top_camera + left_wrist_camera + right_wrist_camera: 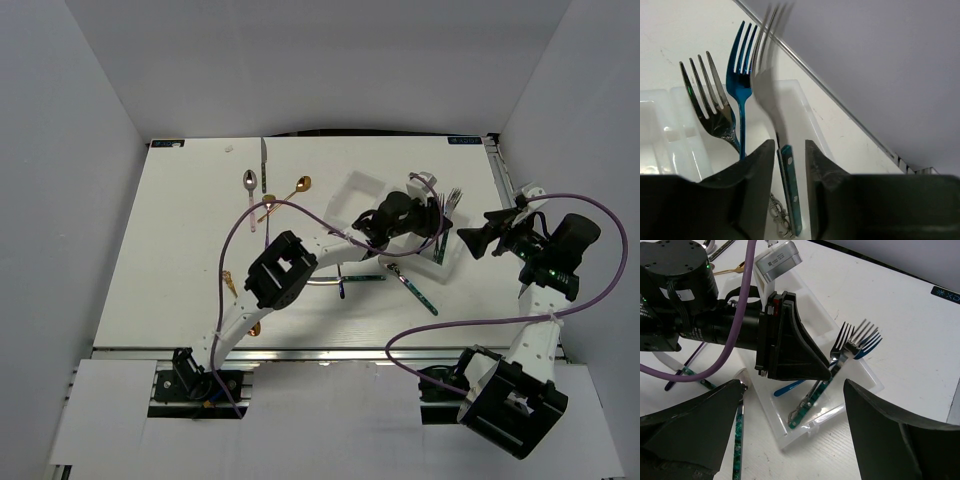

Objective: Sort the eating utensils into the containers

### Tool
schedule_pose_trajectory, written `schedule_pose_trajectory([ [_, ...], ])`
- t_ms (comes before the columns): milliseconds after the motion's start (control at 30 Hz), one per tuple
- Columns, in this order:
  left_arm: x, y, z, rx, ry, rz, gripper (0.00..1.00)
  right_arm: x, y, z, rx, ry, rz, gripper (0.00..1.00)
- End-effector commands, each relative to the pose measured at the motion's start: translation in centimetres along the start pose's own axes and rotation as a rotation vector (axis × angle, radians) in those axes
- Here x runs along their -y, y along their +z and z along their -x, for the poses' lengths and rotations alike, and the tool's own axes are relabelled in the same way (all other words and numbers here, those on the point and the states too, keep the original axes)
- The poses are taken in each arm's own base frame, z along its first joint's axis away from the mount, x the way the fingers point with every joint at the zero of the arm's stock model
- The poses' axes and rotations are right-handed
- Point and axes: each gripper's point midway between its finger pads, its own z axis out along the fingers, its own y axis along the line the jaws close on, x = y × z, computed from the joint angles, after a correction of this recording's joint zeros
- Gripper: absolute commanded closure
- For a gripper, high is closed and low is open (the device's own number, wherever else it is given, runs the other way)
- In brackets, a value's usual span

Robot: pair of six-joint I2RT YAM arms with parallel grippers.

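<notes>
The white tray point(357, 185) point(801, 107) point(805, 434) lies right of the table's middle. My left gripper point(437, 215) point(790, 165) hangs over its end compartment, open. A teal-handled fork point(790, 186) point(812, 402) stands between the fingers with a gap on each side, its head blurred. In the same compartment lean a blue fork point(740, 70) point(790, 386) and a silver fork point(707, 95). My right gripper point(470, 238) point(794, 385) is wide open just to the right of the tray, holding nothing. Other utensils lie on the table: spoons point(250, 185) point(297, 187), a knife point(264, 160) and several more.
A teal-handled utensil point(415, 288) point(738, 440) lies on the table just in front of the tray, another point(360, 281) to its left. A gold piece point(253, 328) peeks out under the left arm. The purple cable point(300, 210) loops over the table's middle.
</notes>
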Motion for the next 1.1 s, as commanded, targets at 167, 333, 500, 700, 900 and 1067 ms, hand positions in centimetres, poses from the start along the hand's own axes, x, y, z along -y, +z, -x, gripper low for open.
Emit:
schedule_pose_trajectory([
  [167,7.2,-3.6,10.8,0.153,0.083,-0.086,0.44,-1.4,0.0,0.7,0.035,-0.041,0.089,0.11],
  [333,8.1,-6.5,13.1,0.181,0.163,-0.058,0.37,-2.4,-0.3,1.0,0.027,-0.065,0.139,0.11],
  [500,5.5,-12.9,16.5,0.185,0.218,0.042,0.3,-3.6,-0.9,1.9,-0.022,-0.131,0.184,0.11],
  [700,-0.6,-23.2,18.5,0.08,0.087,0.088,0.26,-7.1,0.7,0.0,-0.18,-0.198,0.328,0.11],
  [900,-7.2,-35.1,18.0,0.043,-0.009,0.243,0.21,-13.4,4.7,-3.7,-0.386,-0.329,0.547,0.11],
  [1067,-9.7,-41.3,18.4,0.169,0.034,0.478,0.02,-18.2,8.1,-4.8,-0.486,-0.476,0.659,0.11],
])
